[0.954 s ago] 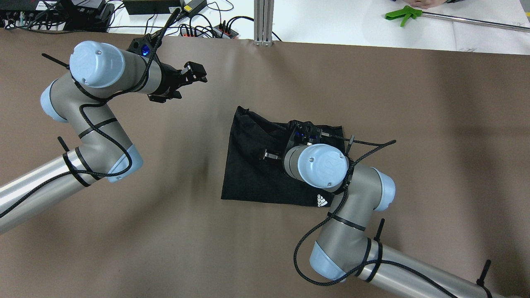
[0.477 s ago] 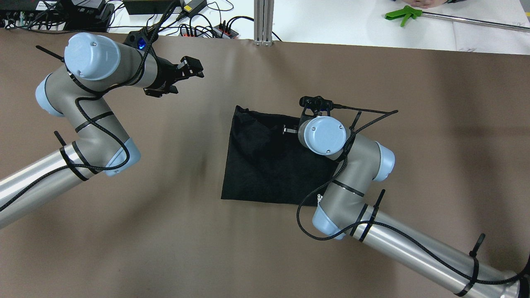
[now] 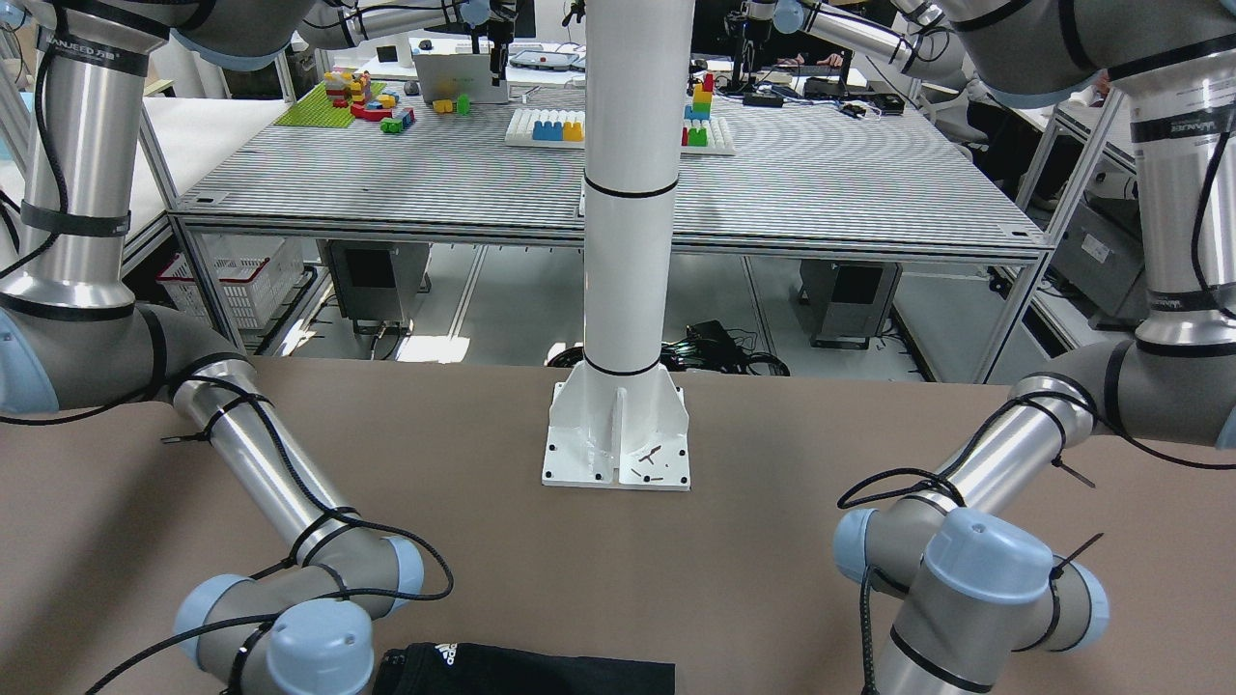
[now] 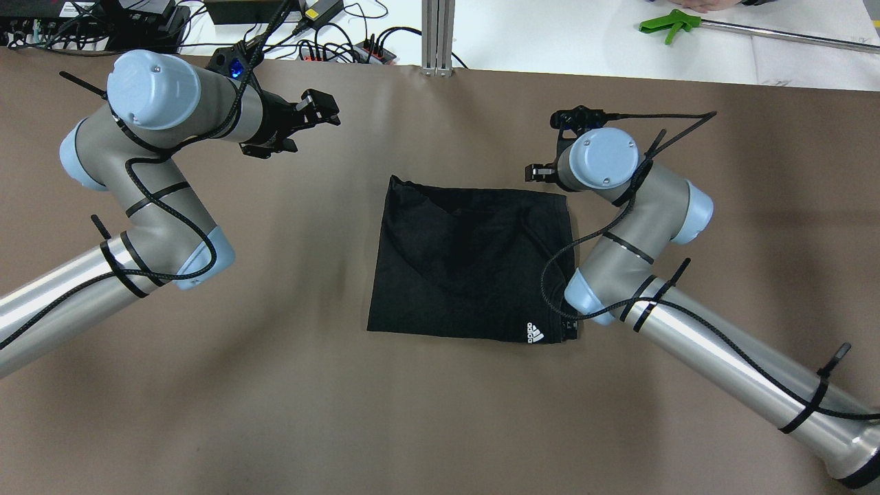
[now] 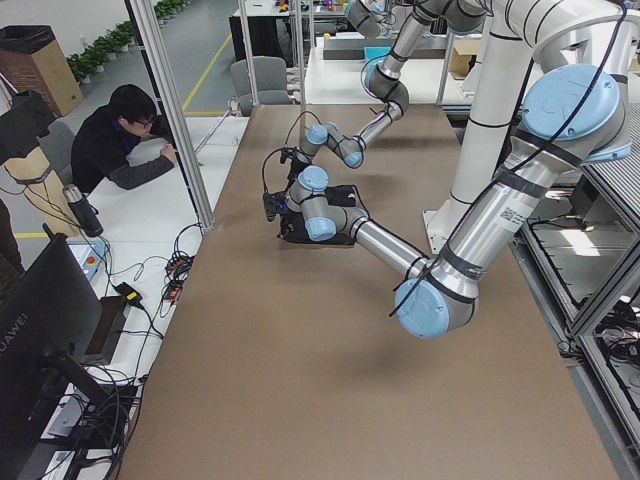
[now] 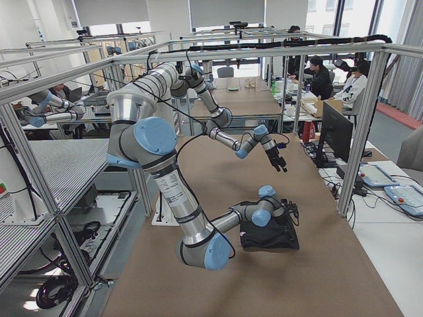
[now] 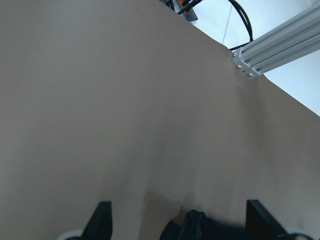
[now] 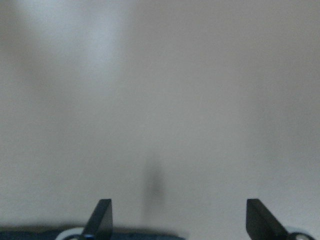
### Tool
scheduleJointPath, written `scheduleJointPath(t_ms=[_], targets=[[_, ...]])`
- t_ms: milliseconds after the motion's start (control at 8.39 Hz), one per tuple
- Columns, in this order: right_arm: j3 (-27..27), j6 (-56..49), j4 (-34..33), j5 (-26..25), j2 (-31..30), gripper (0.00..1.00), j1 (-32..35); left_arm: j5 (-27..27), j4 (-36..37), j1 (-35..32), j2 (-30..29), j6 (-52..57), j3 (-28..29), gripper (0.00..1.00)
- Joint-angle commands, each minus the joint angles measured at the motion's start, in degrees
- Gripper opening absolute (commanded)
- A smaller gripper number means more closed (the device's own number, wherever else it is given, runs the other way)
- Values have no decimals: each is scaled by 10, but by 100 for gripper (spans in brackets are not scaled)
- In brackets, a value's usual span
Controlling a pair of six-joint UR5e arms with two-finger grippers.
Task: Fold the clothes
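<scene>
The clothes (image 4: 467,261) are one black garment lying folded into a rough rectangle at the table's middle, white logo (image 4: 535,333) at its near right corner. The garment's near edge shows in the front-facing view (image 3: 541,676), and it shows in the right side view (image 6: 268,238). My right gripper (image 4: 540,172) hovers just past the garment's far right corner, apart from it, largely hidden under its wrist. Its wrist view shows the right gripper (image 8: 178,215) open over bare table. My left gripper (image 4: 320,113) is open, up at the far left, well away from the cloth. A garment corner (image 7: 197,227) shows low in its wrist view.
A white pillar base (image 3: 618,449) stands on the brown table behind the garment. At the far edge are an aluminium post (image 4: 438,34), cables and a power strip (image 4: 344,48), and a green-handled tool (image 4: 667,26). A person (image 5: 125,140) sits beside the table.
My right arm moved off the middle of the garment and swung away to its far right corner. The garment now lies flat with the logo uncovered. The left arm barely shifted.
</scene>
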Motion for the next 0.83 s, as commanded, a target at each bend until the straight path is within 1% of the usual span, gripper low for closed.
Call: scheduleJointPath(t_ms=[0, 119, 238, 358, 477, 596, 715], targets=[[-4, -92, -7, 58, -2, 94, 57, -4, 1, -23, 6, 12, 0, 94], [0, -147, -25, 115, -17, 94, 95, -37, 16, -65, 26, 43, 0, 94], [12, -238, -62, 165, -44, 94, 136, -78, 31, -123, 65, 143, -4, 94], [49, -388, -137, 175, -88, 94, 185, -92, 32, -180, 123, 321, 0, 94], [85, -527, -173, 170, -139, 94, 229, -89, 33, -212, 163, 456, 2, 94], [112, -611, -171, 171, -198, 94, 276, -90, 32, -248, 195, 514, -3, 94], [122, -658, -168, 172, -244, 94, 317, -85, 32, -274, 222, 549, -4, 94]])
